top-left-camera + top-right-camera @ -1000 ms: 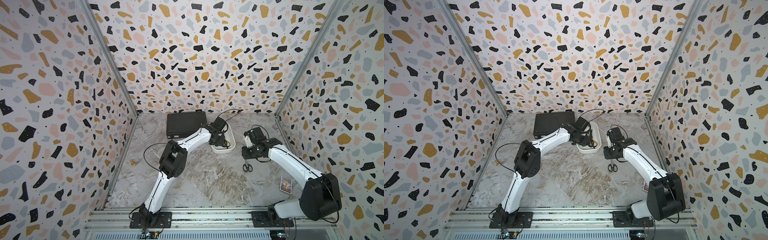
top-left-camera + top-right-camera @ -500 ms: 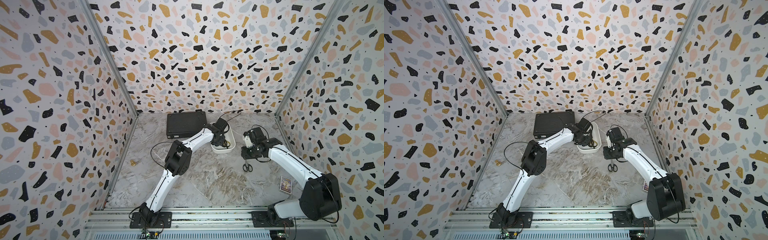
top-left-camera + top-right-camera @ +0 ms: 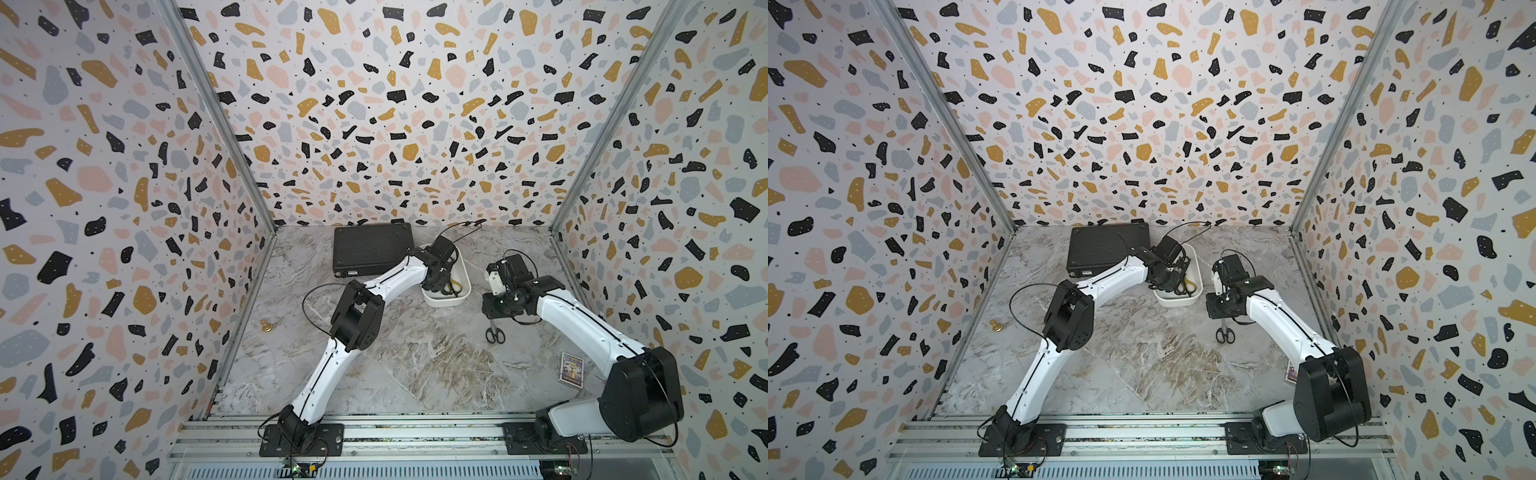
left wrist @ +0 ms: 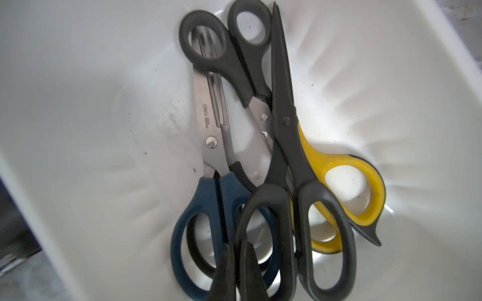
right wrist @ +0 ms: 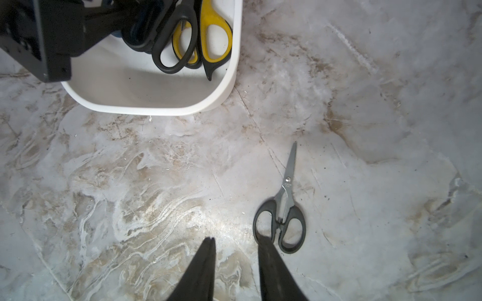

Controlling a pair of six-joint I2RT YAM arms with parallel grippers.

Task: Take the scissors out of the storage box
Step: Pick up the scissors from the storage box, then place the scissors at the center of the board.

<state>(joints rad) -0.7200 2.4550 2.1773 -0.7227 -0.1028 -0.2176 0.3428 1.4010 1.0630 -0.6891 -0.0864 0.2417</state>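
Left wrist view looks down into the shallow white plastic storage box (image 4: 391, 78), where several scissors lie tangled on its floor: an all-black pair (image 4: 284, 104) on top, a yellow-and-black-handled pair (image 4: 347, 161) under it, a blue-handled steel pair (image 4: 208, 146), and a black-handled steel pair (image 4: 219, 62) pointing the opposite way. The left gripper (image 4: 238, 251) has its jaws pinched together on the rim of one handle loop of the all-black pair. In a top view the box sits on the marble table (image 3: 415, 365) just beside a flat black ribbed case (image 3: 370, 249). The right gripper (image 5: 237, 247) hovers over bare table, jaws moderately apart with nothing between them. A small black-handled pair of scissors (image 5: 284, 206) lies flat on the table near it, well apart from the box
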